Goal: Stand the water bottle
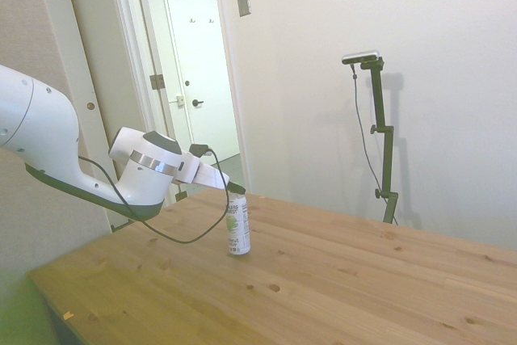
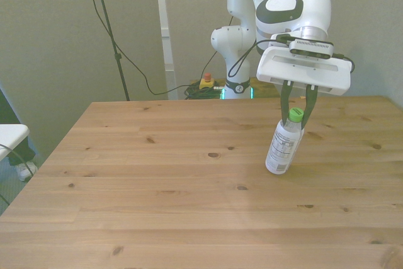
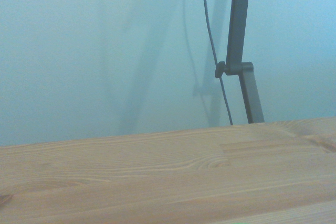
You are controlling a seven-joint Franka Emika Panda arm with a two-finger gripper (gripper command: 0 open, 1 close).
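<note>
The water bottle [image 2: 283,147] is a slim plastic bottle with a white label and a green cap. Its base rests on the wooden table [image 2: 157,181] toward the front view's right. It leans slightly there, with the cap toward the arm. In the side view the water bottle [image 1: 237,230] looks nearly upright. My gripper [image 2: 295,120] reaches in at a slant, its two dark fingers [image 2: 286,102] closed on either side of the cap and neck. The gripper [image 1: 237,191] covers the cap in the side view. The wrist view shows only tabletop and wall, not the bottle.
The tabletop [image 1: 347,280] stretches wide around the bottle with nothing else on it. The table's right edge in the front view lies well beyond the bottle. A white object [image 2: 9,135] sits off the table at the front view's left.
</note>
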